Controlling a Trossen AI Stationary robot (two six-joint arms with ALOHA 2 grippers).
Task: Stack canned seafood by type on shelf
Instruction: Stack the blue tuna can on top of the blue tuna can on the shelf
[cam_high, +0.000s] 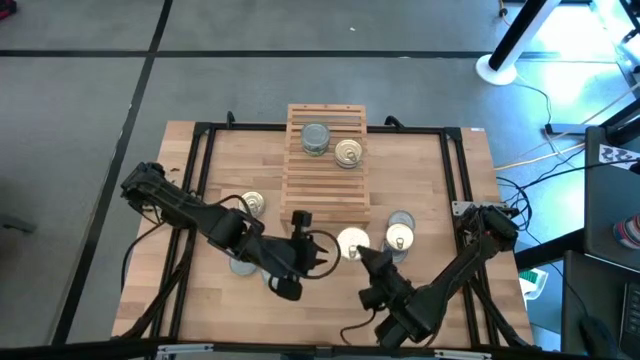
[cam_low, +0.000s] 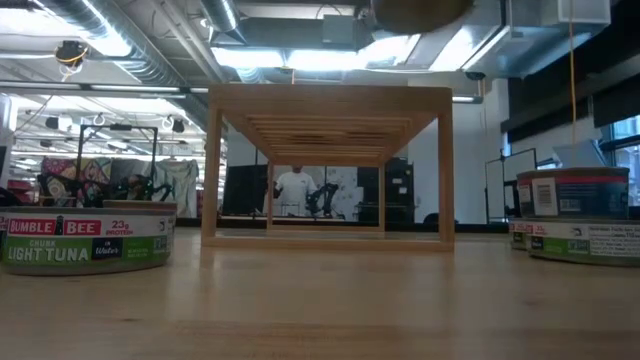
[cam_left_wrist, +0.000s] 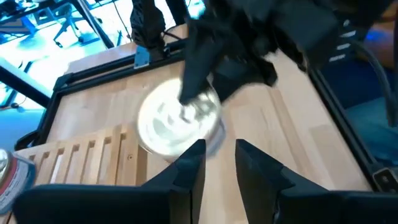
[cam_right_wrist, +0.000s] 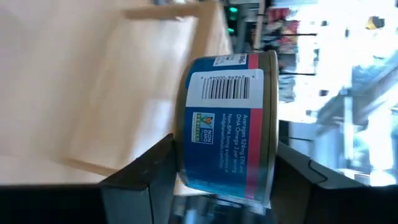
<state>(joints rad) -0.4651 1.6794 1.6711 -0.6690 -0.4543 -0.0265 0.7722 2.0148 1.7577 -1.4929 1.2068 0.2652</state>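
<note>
Tin (cam_right_wrist: 227, 124) is sitting clamped in the right gripper (cam_high: 362, 256) near the shelf (cam_high: 327, 195); you are lifting level, while the left gripper (cam_left_wrist: 219, 163) is closing alongside.

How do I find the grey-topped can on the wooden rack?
Look for the slatted wooden shelf at the table's far middle. Two cans sit on its far end. Yours is the silver-grey-topped can, on the left arm's side of the gold-topped can.

You can read "BUMBLE BEE", "CHUNK LIGHT TUNA" and "23g PROTEIN" on the green tin (cam_low: 88, 240). The blue tin (cam_right_wrist: 231, 127) shows a barcode and a "NON GMO" seal.
</note>
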